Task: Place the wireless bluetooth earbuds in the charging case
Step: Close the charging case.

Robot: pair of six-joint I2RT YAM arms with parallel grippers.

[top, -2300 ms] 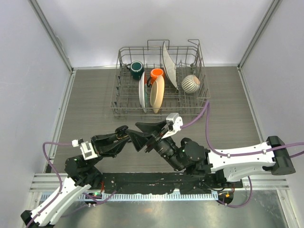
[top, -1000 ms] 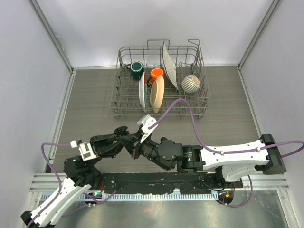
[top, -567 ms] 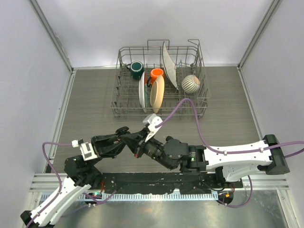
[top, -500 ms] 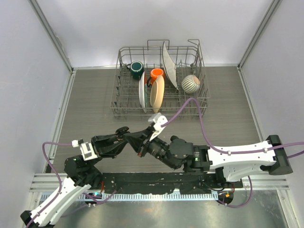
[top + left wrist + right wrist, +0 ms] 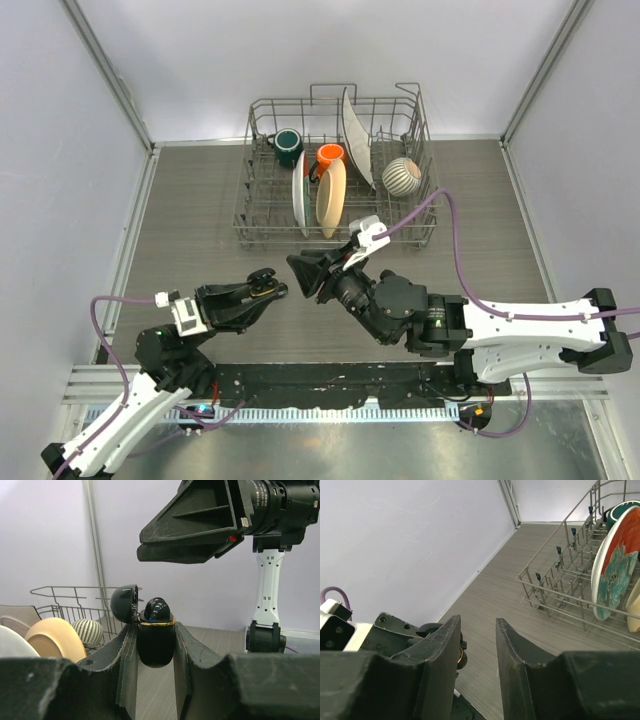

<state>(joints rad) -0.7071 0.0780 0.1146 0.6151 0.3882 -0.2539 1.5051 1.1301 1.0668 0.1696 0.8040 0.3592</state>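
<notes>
Left wrist view: the left gripper [image 5: 156,630] has its fingers pinched tight on the charging case [image 5: 156,650], with the lid [image 5: 124,599] hinged open and an earbud [image 5: 157,610] sitting proud of the gold rim [image 5: 156,623]. Just above, the right gripper [image 5: 150,544] hangs part-open and empty. A push landing off-centre could tip the bud out or twist the case from its grip.

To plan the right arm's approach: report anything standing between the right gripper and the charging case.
Nothing visible does. The right gripper hangs open and empty above the charging case, bare air between. The left gripper clamps the case, lid open; a glossy black earbud, it seems, sits in its mouth.
</notes>
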